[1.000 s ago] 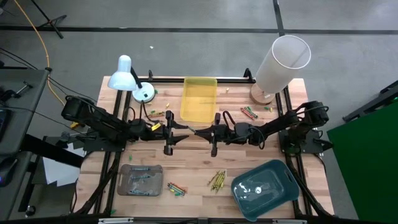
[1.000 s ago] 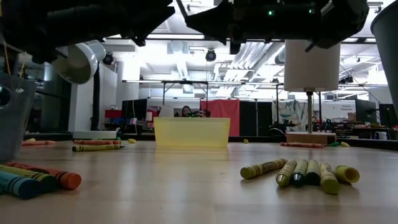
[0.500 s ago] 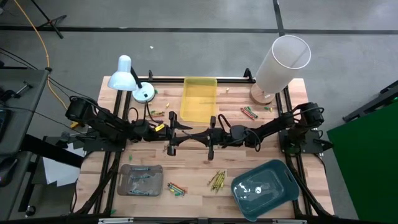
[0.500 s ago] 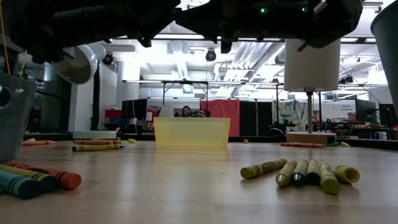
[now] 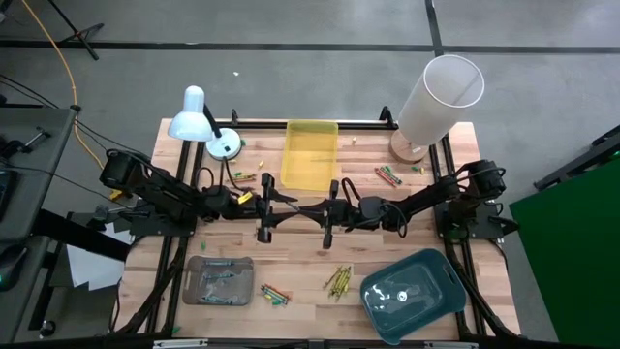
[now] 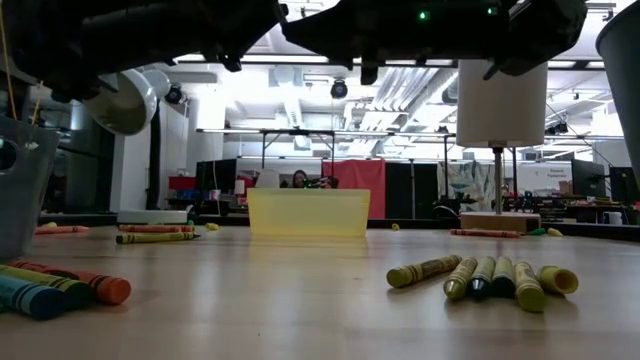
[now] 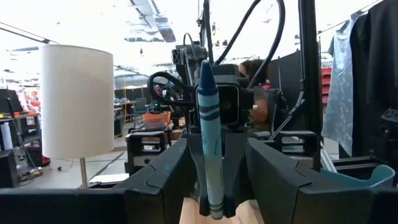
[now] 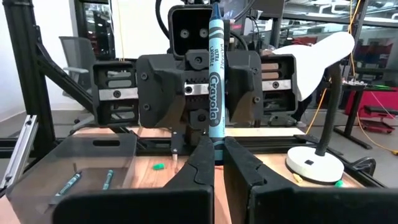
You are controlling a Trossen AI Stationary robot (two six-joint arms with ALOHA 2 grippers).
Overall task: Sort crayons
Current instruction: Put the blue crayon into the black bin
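Between the two arms, over the middle of the tabletop (image 5: 300, 254), the right claw (image 8: 213, 148) is clamped on the lower end of a blue crayon (image 8: 214, 81), which stands upright out of its fingertips. Facing it head-on, the left claw (image 7: 216, 208) has its fingers spread, one on each side of that same crayon (image 7: 209, 143); neither pad appears to touch it yet. So the stick's long axis runs vertically, crosswise to the line on which the two claws meet, and it lies in the left claw's gap. My reading is a hand-over: closing the left fingers squarely on the shaft, above the right claw's hold, is what the next move turns on. Farther out, a grey tray (image 5: 219, 279) with blue crayons in it sits near the left arm; a yellow tray (image 5: 310, 153) lies just beyond the claws. Loose yellow-olive crayons (image 5: 338, 280) lie nearer the front edge.
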